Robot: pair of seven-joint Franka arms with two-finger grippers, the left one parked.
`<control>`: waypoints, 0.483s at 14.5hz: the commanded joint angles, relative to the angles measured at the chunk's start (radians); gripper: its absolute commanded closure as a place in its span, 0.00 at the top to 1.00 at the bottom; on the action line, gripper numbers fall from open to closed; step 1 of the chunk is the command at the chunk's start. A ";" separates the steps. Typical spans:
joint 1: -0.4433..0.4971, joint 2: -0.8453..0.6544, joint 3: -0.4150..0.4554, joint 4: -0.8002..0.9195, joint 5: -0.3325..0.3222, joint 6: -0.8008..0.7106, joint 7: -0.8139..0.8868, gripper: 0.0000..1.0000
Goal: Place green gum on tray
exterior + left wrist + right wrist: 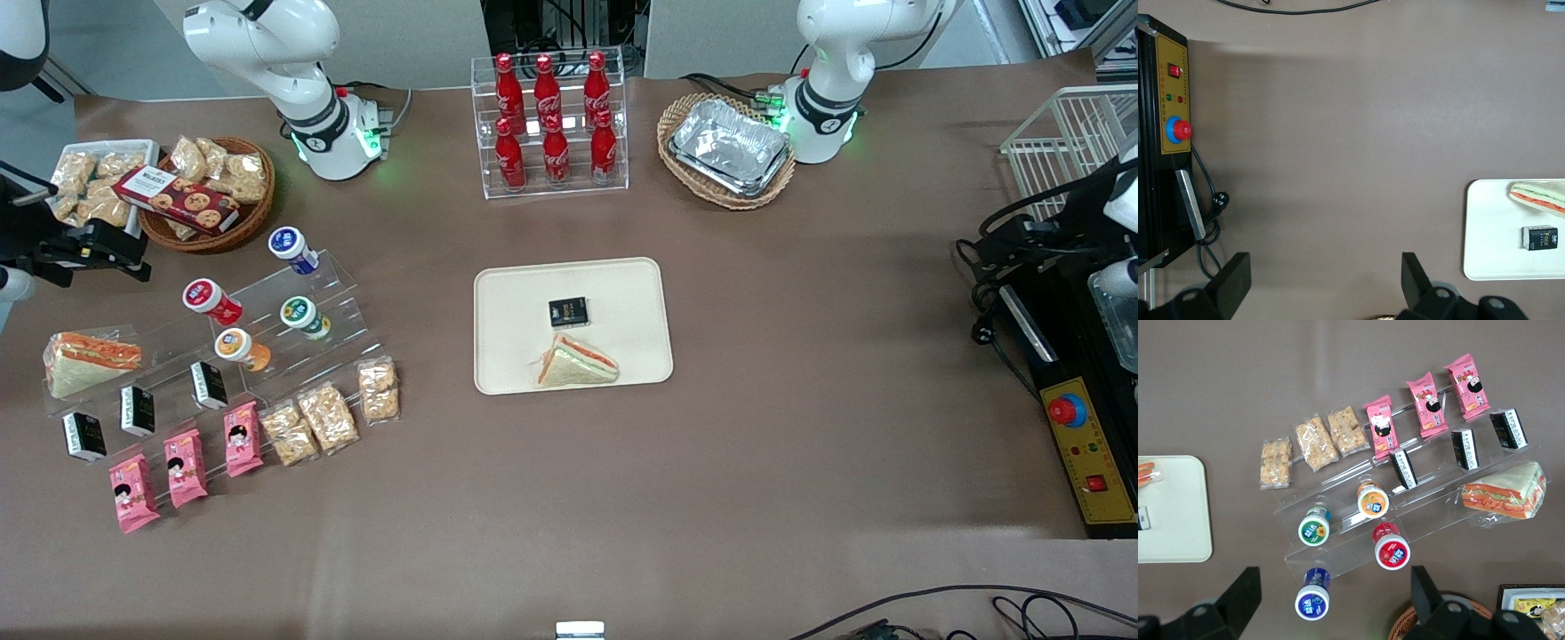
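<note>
Green gum (pixel 305 317) stands upright on the clear acrylic stand (pixel 293 302), between blue-lidded bottle (pixel 293 250) and orange-lidded bottle (pixel 241 348), untouched; gripper (pixel 1331 600) hovers high above the stand, jaws wide apart, empty; tray (pixel 640 302), mid-tabletop, carries a sandwich (pixel 576 363) and a black packet (pixel 568 312); advice: descend centred on the green lid, straddle the body, avoid neighbours, release on bare tray.
</note>
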 commanded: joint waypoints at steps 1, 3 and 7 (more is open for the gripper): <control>0.010 -0.032 -0.004 -0.022 -0.001 -0.018 0.008 1.00; 0.010 -0.038 -0.004 -0.022 0.000 -0.031 0.011 1.00; 0.030 -0.038 0.000 -0.022 -0.001 -0.036 0.010 1.00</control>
